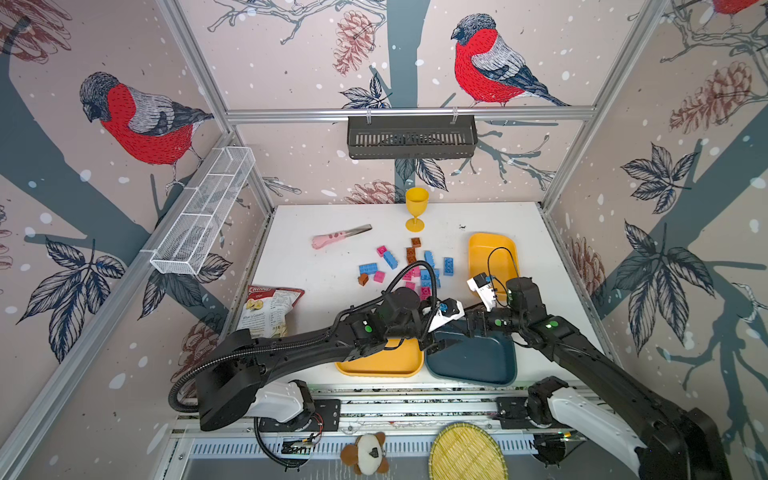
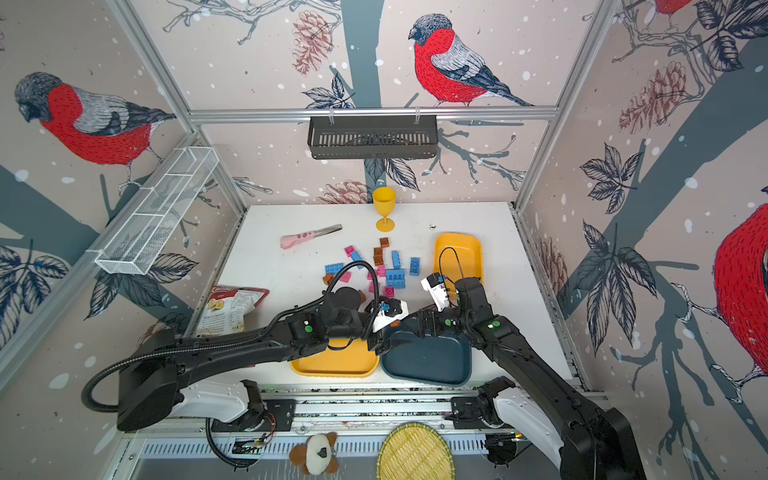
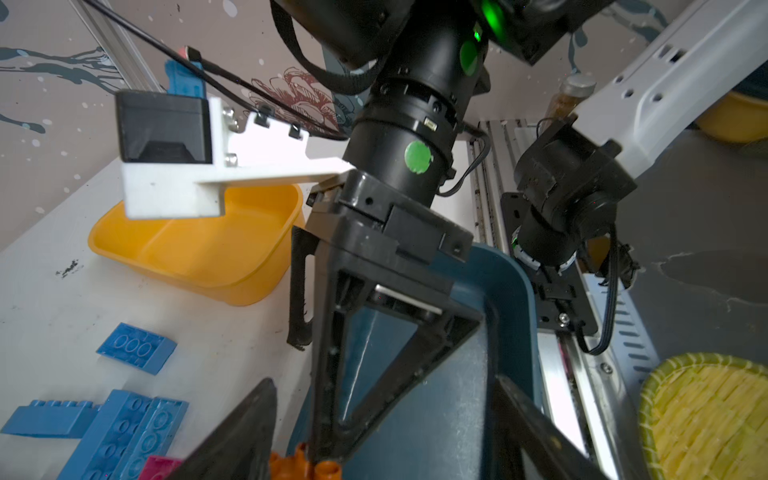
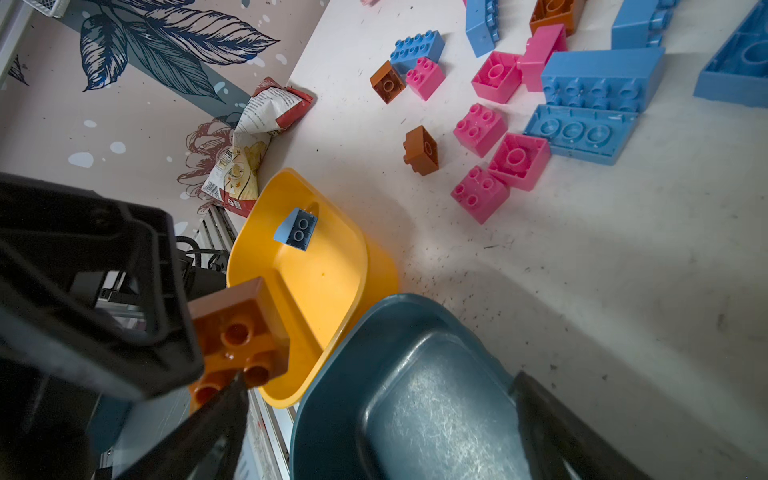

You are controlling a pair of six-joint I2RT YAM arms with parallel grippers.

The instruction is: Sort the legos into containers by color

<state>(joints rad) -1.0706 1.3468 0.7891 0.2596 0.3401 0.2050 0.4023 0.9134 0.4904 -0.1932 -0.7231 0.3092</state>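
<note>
One finger of each gripper clamps a brown-orange studded plastic brick point(image 4: 239, 328) over the seam between the yellow plastic tray point(image 4: 328, 274) and dark teal plastic tray point(image 4: 419, 415); both grippers gape wide. I'd centre it over teal before releasing.

light: bright, overhead | shadows: soft, on table point(image 4: 582, 316) | glare: sheen on teal tray point(image 4: 419, 415) | edges: fisheye bend | wrist foregrounds: blurred

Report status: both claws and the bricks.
Left claw open, brown brick pinched between both claws at teal tray edge. Right claw open, crowding it. Blue wedge in yellow tray; other bricks on table.
</note>
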